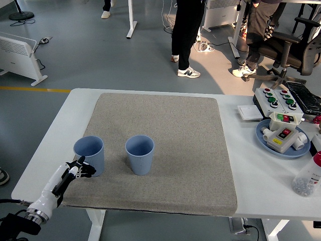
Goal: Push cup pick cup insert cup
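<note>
The left hand (80, 168), fingers loosely spread and holding nothing, is sitting at the left cup's (89, 155) seven o'clock, the right cup (140, 154) standing at its three o'clock.

We see the left robot hand (80, 168) reaching in from the lower left. Its fingers are loosely extended, holding nothing.

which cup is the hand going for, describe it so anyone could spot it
On the grey mat covering the white table, two blue cups stand near the front edge. It is the left cup, the one beside the left hand.
</note>
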